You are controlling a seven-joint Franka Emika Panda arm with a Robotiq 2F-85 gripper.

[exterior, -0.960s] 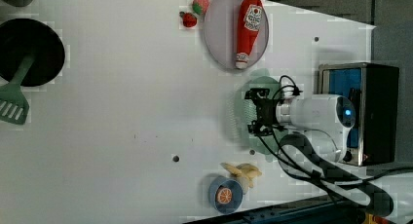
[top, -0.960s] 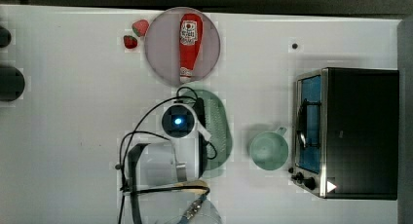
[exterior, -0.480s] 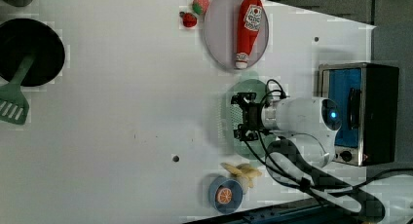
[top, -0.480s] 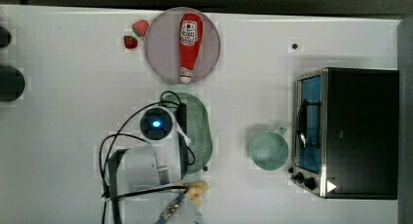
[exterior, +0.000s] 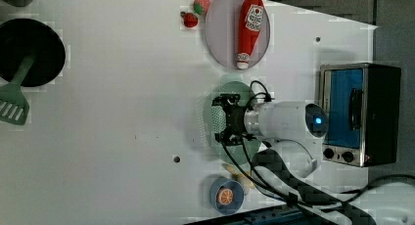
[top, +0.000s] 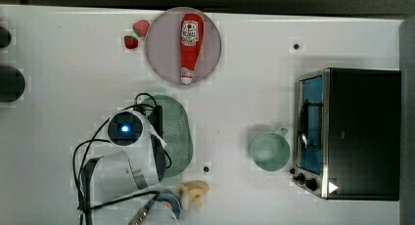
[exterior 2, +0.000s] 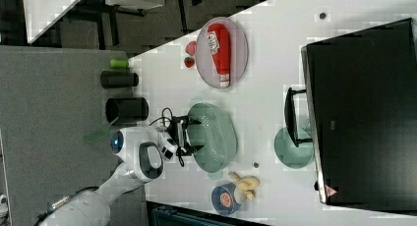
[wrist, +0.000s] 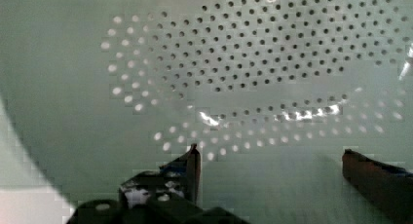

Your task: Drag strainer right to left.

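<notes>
Hovering wide-open claw (wrist: 270, 160), directly over strainer (wrist: 253, 63), fingers apart inside its bowl

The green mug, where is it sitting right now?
In the top view the mug stands on the white table, just left of the toaster oven and right of the strainer.

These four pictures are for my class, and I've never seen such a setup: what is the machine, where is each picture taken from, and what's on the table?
It is one robot arm ending in a claw. Three cameras look at the white table from above and from the sides; the fourth rides on the wrist, looking down between the claw's fingers. The claw is open inside the pale green strainer, holding nothing. Also on the table: a green mug, a toaster oven, a ketchup bottle on a plate, and strawberries.
</notes>
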